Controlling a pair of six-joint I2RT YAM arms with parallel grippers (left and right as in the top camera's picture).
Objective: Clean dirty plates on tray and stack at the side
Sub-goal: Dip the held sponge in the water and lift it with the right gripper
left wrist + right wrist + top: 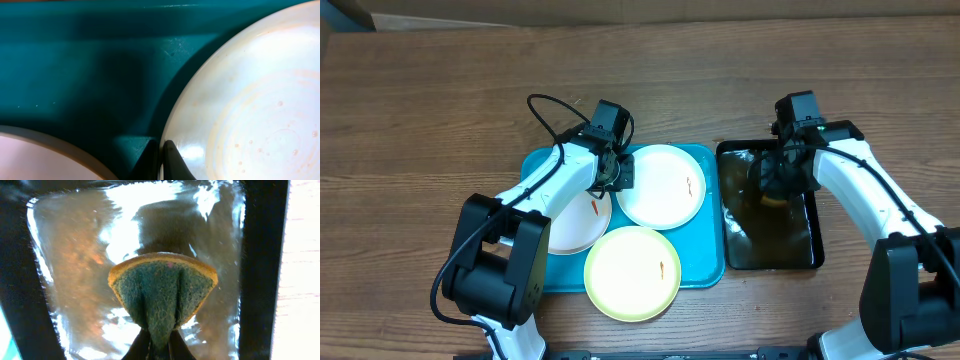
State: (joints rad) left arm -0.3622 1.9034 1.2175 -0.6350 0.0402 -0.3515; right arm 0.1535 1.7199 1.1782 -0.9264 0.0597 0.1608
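Observation:
Three plates lie on the turquoise tray: a white plate at the back right with an orange smear, a white plate at the left with a smear, and a pale yellow plate at the front overhanging the tray's edge. My left gripper is shut on the left rim of the back white plate, fingers pinching its edge over the tray. My right gripper is shut on a folded green-and-yellow sponge above the black tray of brownish liquid.
The black tray stands right of the turquoise tray, nearly touching it. Wooden table surface surrounds both trays. The rim of the left white plate shows in the left wrist view.

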